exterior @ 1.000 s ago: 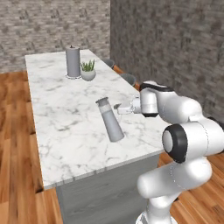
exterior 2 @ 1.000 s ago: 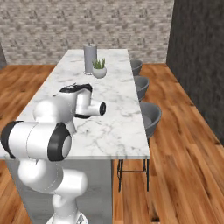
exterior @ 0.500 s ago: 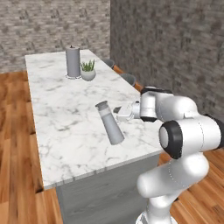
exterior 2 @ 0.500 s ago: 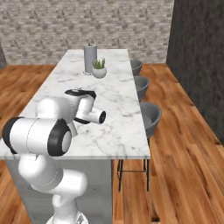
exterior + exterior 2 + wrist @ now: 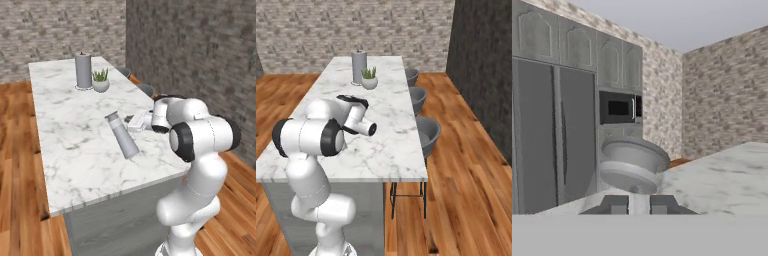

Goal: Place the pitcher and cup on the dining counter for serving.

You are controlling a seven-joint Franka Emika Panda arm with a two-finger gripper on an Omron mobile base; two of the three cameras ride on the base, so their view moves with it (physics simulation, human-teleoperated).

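Veined marble dining counter (image 5: 75, 145) (flared pitcher (image 5: 122, 136) held tilted above)

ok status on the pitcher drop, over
Gripper level with the counter, holding the pitcher's top. Pitcher held tilted above the dining counter, not upright. Grey cylinder and potted plant stand at the far end.

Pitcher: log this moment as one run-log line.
pitcher: held tilted above dining counter | pincer: holding its rim end | cup: unplaced
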